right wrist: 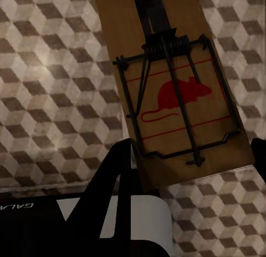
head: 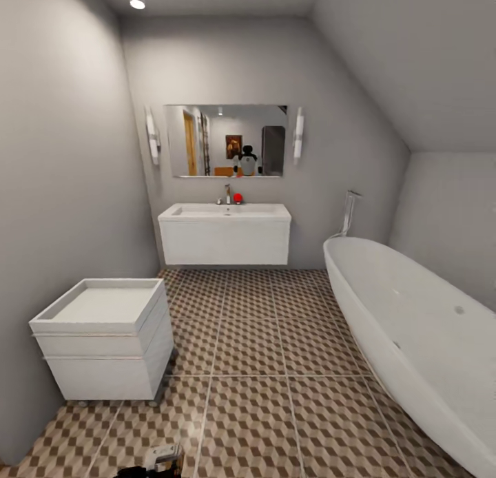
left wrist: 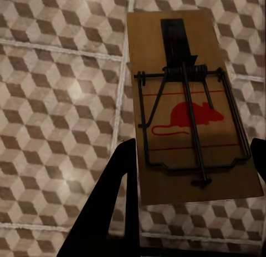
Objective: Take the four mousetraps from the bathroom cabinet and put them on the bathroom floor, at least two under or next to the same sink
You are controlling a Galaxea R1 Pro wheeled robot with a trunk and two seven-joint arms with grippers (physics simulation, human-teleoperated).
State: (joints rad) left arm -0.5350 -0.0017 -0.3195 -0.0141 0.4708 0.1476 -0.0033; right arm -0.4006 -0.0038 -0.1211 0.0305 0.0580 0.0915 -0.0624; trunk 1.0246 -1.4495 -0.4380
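Down the middle of the room, the cube-patterned brown, beige and white tiled bathroom floor (head: 275, 354) runs as an open lane toward 12 o'clock, up to the long white trough sink (head: 224, 211) on its white vanity with a chrome tap (head: 227, 193), a small red object beside the tap. At 9 o'clock the lane is narrowed by a small white box unit on wheels (head: 103, 340), which stands just beside the pale grey left wall (head: 62, 189). At 3 o'clock the rounded white tub (head: 420, 340) curves along the sloped right wall. A clear strip of tiles lies between unit and tub, widening under the sink's front edge. A wide wall mirror (head: 225, 140) hangs above the basin.

At 6 o'clock in the head view, a grey and black piece of an arm just shows at the frame's edge. In the left wrist view the left pincer (left wrist: 188, 168) is closed on a flat tan wooden mousetrap with a red mouse print and dark wire spring (left wrist: 191, 110), held above the tiles, its dark fingers (left wrist: 119, 201) flanking the board's edges. In the right wrist view the right pincer (right wrist: 191, 165) likewise clamps a second tan wooden mousetrap (right wrist: 174, 96), tilted, over the floor
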